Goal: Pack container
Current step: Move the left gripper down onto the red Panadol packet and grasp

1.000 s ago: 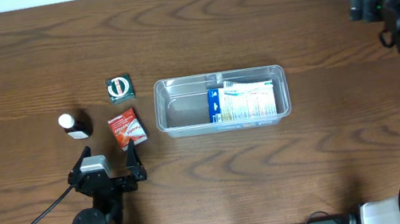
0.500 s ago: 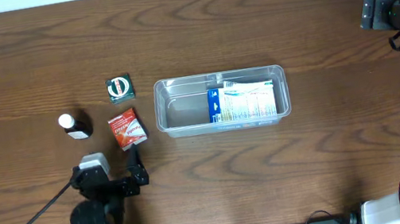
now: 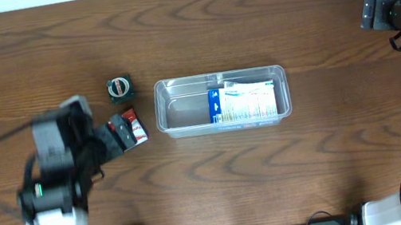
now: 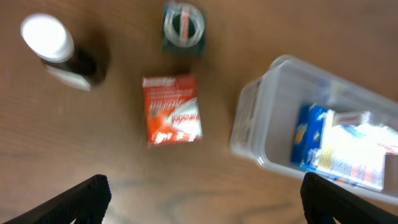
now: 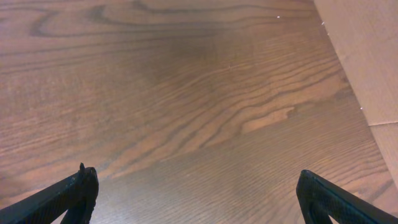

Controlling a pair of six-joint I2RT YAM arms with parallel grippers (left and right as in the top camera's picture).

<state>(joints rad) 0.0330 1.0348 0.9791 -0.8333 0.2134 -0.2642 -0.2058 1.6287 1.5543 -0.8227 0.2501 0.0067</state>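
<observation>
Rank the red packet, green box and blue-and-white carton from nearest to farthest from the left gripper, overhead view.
1. red packet, just left of the container.
2. green box, behind the packet.
3. blue-and-white carton, inside the container, far right.

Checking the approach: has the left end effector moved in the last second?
Yes. Overhead, the left end effector sat nearer the robot than the clear rectangular plastic container; it has swung outward, now level with it.

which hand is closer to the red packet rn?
Left. The left hand hovers right next to the red packet; the right hand is at the table's far right edge, beyond the container.
</observation>
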